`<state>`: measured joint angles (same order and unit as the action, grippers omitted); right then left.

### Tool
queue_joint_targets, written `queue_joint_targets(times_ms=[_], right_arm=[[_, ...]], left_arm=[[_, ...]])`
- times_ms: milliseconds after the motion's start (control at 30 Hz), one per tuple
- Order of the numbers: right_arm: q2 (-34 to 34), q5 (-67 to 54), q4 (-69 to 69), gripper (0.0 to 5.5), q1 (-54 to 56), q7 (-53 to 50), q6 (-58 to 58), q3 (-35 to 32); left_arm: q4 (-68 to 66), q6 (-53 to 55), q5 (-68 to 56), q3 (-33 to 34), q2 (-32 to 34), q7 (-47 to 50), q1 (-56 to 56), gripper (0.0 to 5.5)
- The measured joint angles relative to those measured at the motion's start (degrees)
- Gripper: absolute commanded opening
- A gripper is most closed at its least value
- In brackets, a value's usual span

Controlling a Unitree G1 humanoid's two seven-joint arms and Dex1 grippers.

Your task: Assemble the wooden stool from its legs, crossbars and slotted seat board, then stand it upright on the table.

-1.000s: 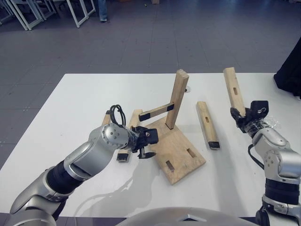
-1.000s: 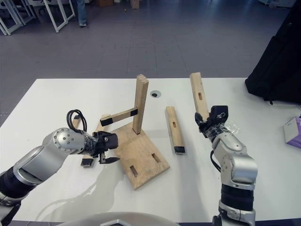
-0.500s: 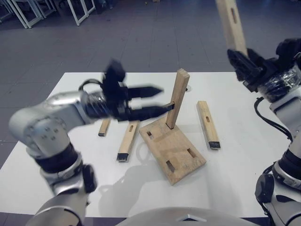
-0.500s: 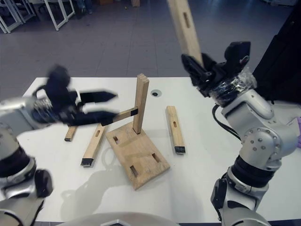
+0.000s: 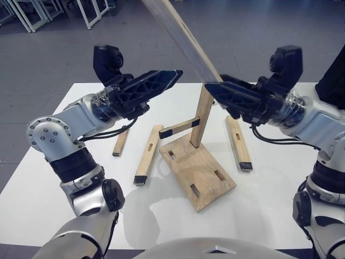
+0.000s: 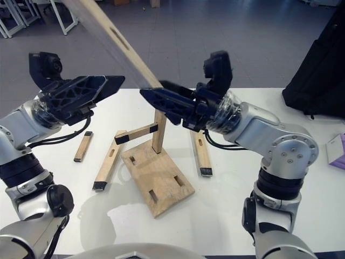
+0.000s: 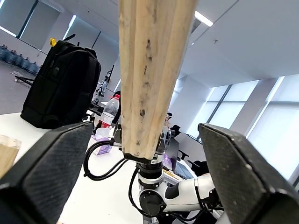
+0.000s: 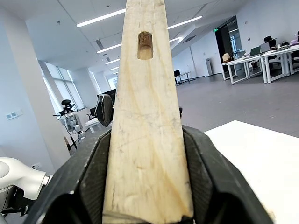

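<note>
Right gripper [image 6: 152, 89] clamps the raised leg [image 5: 178, 35], slanting toward 11 o'clock above the table [image 5: 269, 189]; left gripper [image 5: 175, 74], at 10 o'clock, gapes, holding nothing; seat board [image 5: 199, 172] lies centre, 1 upright leg [image 5: 202, 116] slotted in.

Silver-shelled arms [image 5: 51, 135], black joints [image 5: 75, 162], looped cables [image 5: 108, 134] — black ribbed end effectors [image 5: 171, 75] [image 5: 211, 89].

A white bench [image 5: 43, 178] stands on a grey tiled floor [image 5: 242, 43], with white-framed furniture [image 5: 89, 13] far behind it. A black backpack [image 6: 318, 70] sits at the bench's far right corner. The wrist views show a white ceiling [image 8: 70, 14] with strip lights [image 8: 100, 17], tall windows [image 7: 275, 121] and rows of desks [image 8: 254, 58].
</note>
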<state>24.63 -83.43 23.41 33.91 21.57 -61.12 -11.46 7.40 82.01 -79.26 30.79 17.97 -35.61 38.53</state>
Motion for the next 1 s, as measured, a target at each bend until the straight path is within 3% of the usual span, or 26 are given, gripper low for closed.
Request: queue_joint_targets(times_ms=[200, 567, 767, 800, 1000], right_arm=[[-1.66, -0.12, 0.95, 2.02, -2.12, -0.08, 1.02, 4.79], [-1.73, -2.37, 1.70, 2.02, -2.27, 0.02, 1.50, 7.34], [-1.00, -2.36, 0.87, 2.02, -2.26, 0.49, 1.52, 7.53], [-0.99, -2.35, 0.88, 2.43, -2.26, 0.49, 1.53, 7.55], [0.45, -5.77, 0.63, 3.60, -1.88, -0.19, 2.38, 6.51]], left_arm=[[-0.46, -4.28, -6.65, -4.07, 0.51, 3.76, 0.09, 4.12], [-0.62, -10.24, -17.12, -8.23, 5.64, 5.18, -2.98, 2.46], [0.11, -13.56, -17.48, -10.81, 7.50, 5.50, -4.24, 2.37], [0.19, -13.78, -17.75, -10.98, 7.72, 5.54, -4.35, 2.36], [0.38, -15.34, -18.60, -11.92, 9.74, 5.33, -6.73, 2.06]])
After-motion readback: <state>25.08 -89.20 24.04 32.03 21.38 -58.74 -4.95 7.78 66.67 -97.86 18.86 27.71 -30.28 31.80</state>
